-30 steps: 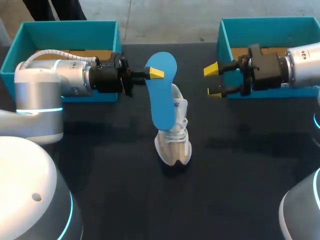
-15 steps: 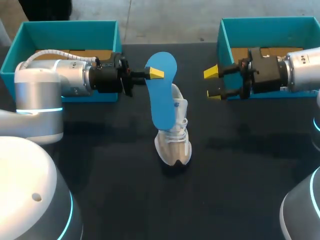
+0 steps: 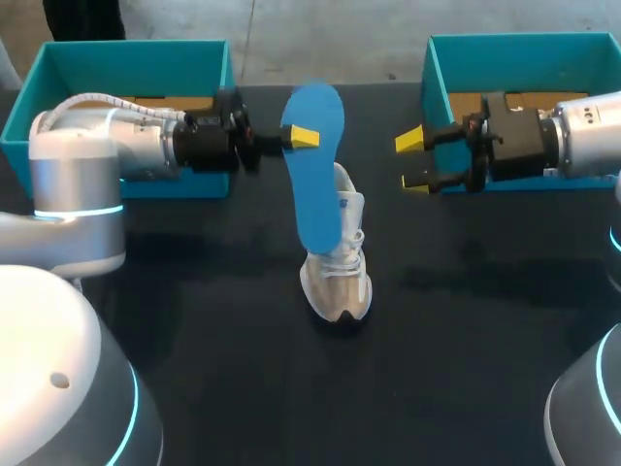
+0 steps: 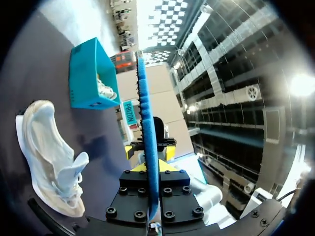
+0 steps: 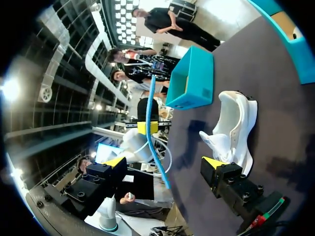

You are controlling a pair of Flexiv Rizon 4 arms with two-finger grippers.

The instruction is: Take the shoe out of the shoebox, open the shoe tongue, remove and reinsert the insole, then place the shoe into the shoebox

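My left claw point(image 3: 296, 138) is pinched shut on the blue insole point(image 3: 315, 165), its yellow tips gripping the wide part from both flat sides. In the left wrist view the insole point(image 4: 147, 128) runs edge-on straight out between my fingers. It is held roughly level above the shoe point(image 3: 340, 262), wide end away from me and narrow end toward me. From both wrist views the narrow end looks clear of the shoe point(image 4: 49, 157), though I cannot tell how closely it hangs.

My right claw point(image 3: 415, 160) is spread wide and holds nothing. It hovers to the right of the shoe and apart from it, fingers aimed at the insole. In the right wrist view the insole point(image 5: 155, 137) hangs ahead of my right claw point(image 5: 164, 163), and the shoe point(image 5: 231, 128) lies beyond one finger.

The shoe stands on its sole on the dark table point(image 3: 466, 369), toe toward me. The left shoebox point(image 3: 126, 58) sits behind and left of the shoe, the right shoebox point(image 3: 524, 49) behind and right of it, both well apart from it. Nothing lies between either claw and the shoe.

My left arm point(image 3: 107, 155) reaches level across the front of the left shoebox toward the shoe. My right arm point(image 3: 582, 136) comes in level in front of the right shoebox.
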